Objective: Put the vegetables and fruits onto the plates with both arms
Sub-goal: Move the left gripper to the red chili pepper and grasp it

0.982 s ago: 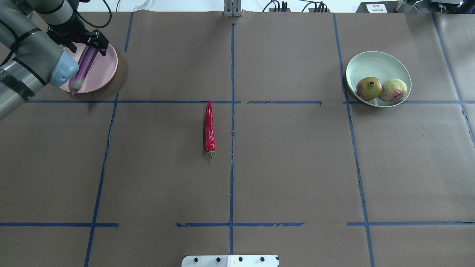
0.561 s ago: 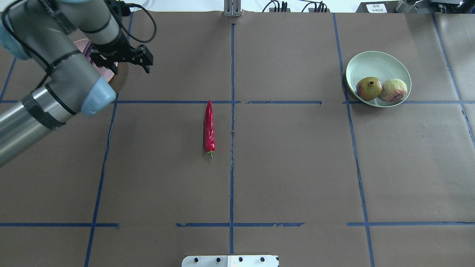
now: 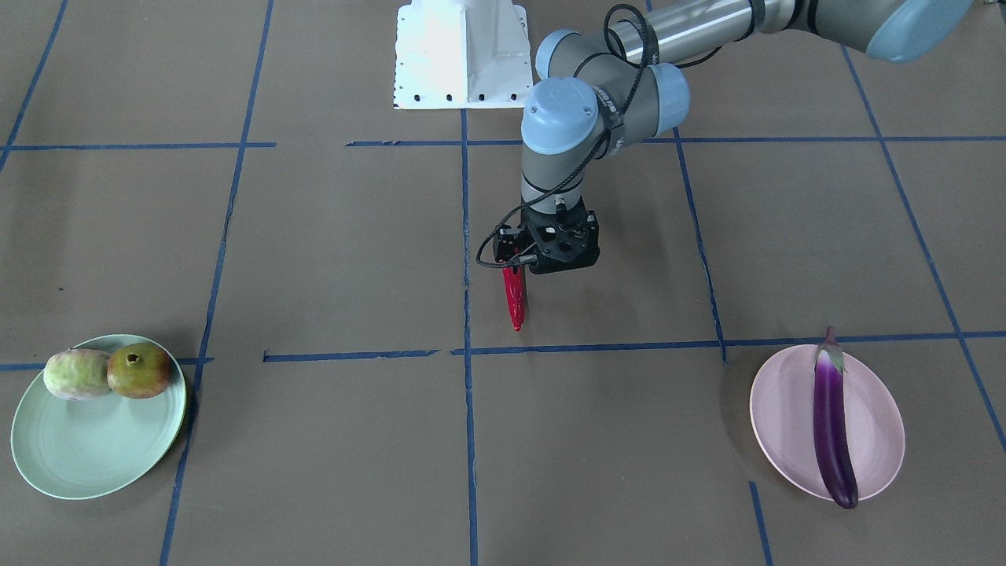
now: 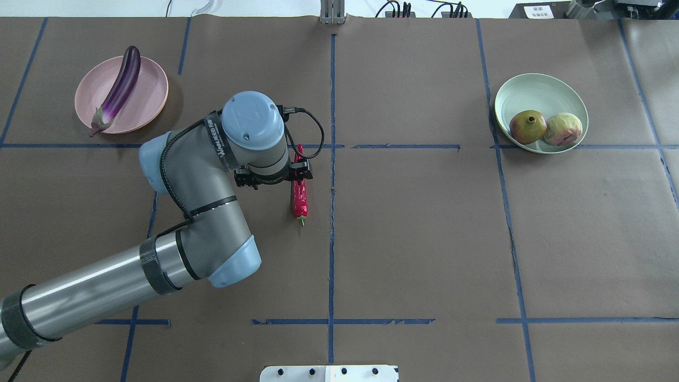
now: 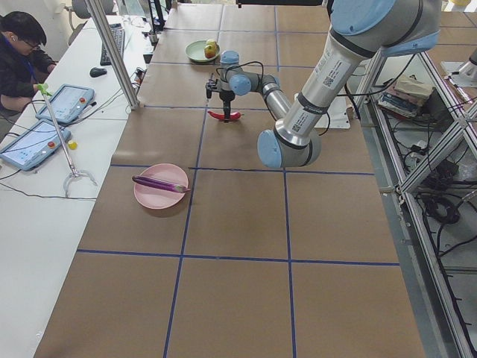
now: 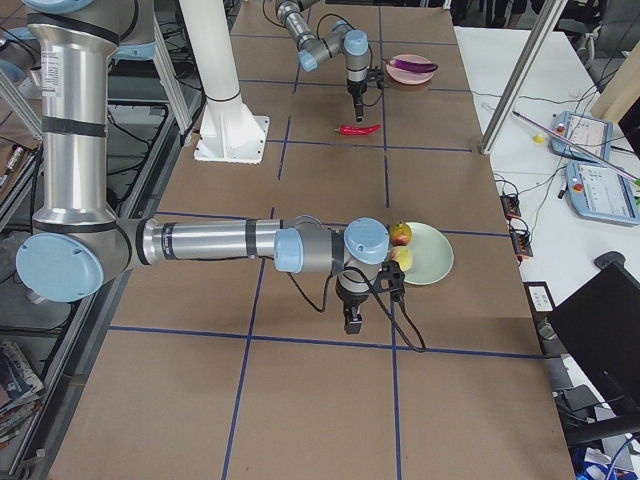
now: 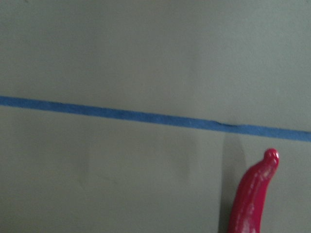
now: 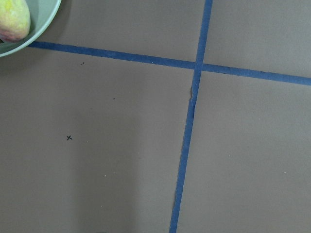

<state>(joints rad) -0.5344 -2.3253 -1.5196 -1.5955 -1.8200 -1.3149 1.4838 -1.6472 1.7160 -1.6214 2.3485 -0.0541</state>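
Observation:
The red chili pepper [image 4: 300, 204] lies on the table's middle [image 3: 515, 308]. My left gripper [image 4: 295, 178] points down over its pointed half, a little above it [image 3: 528, 271]; its jaws look apart and hold nothing. The left wrist view shows only the chili's tip [image 7: 252, 194]. The purple eggplant [image 4: 119, 90] lies across the pink plate [image 4: 151, 103]. The pomegranate-like fruit [image 4: 527, 126] and the pale lumpy ball [image 4: 563, 129] sit in the mint green plate [image 4: 530, 90]. My right gripper [image 6: 352, 320] shows only in the exterior right view, beside the green plate [image 6: 432, 255]; I cannot tell its state.
Blue tape lines [image 4: 331, 254] divide the brown table cover. The white base block [image 3: 460, 55] stands at the robot's edge. A metal post [image 4: 332, 10] is at the far edge. An operator [image 5: 19, 52] sits at a side desk with tablets.
My left arm has left the eggplant on the pink plate and swung right and towards the robot, to over the chili. The chili and the fruits have not moved.

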